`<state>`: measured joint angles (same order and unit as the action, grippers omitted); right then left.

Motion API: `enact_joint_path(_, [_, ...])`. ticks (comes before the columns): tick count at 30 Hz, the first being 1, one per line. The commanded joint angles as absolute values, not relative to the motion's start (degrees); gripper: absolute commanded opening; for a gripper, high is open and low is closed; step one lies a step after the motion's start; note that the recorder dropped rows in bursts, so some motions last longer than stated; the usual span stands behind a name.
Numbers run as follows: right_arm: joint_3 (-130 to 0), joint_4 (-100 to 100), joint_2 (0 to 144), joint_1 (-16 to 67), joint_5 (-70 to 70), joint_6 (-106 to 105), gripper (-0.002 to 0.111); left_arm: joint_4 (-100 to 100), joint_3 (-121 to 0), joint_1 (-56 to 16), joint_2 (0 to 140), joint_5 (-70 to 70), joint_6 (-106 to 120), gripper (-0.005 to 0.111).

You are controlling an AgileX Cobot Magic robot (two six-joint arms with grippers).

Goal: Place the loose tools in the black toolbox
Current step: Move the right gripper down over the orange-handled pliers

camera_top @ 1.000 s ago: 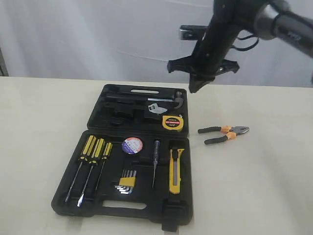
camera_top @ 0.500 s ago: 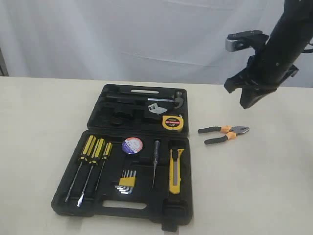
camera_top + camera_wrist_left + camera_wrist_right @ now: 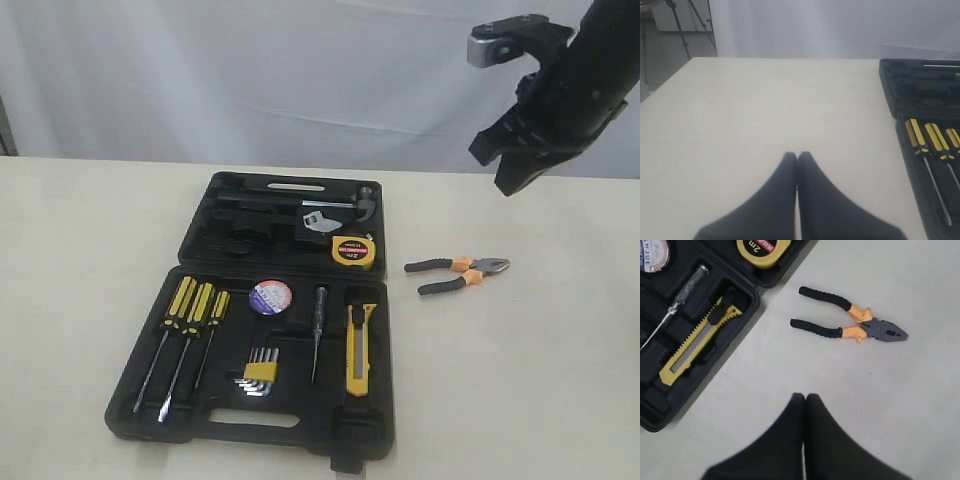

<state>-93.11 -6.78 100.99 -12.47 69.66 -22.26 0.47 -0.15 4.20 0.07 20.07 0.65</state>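
Exterior view: 1 pliers (image 3: 457, 272) on table (image 3: 540, 380); 4 screwdrivers (image 3: 195, 305), 1 knife (image 3: 359, 350) in toolbox (image 3: 330, 405). L jaws, R jaws clenched.

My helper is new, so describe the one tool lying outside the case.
Find the open black toolbox on the cream table. Right of it in the exterior view, level with the yellow tape measure, lie the pliers. They alone rest on bare tabletop: black handles, orange collars, grey head.
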Motion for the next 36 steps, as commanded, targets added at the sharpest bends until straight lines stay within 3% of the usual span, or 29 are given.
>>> enact_joint_path(1, [-93.14, -7.65, 100.37, -12.47, 69.96, -21.64, -0.001, 0.0, 0.0, 3.93, 0.0, 19.62, 0.41, 0.0])
enact_joint_path(13, [-93.14, -5.42, 100.37, -12.47, 69.96, -23.13, -0.001, 0.0, 0.0, 3.93, 0.0, 19.62, 0.41, 0.0])
enact_joint_path(22, [-93.14, -4.26, 101.74, -12.47, 69.96, -45.94, -0.001, 0.0, 0.0, 3.93, 0.0, 19.62, 0.41, 0.0])
enact_joint_path(36, [-93.14, 4.69, 112.07, -12.47, 69.31, -48.98, -0.001, 0.0, 0.0, 3.93, 0.0, 19.62, 0.41, 0.0])
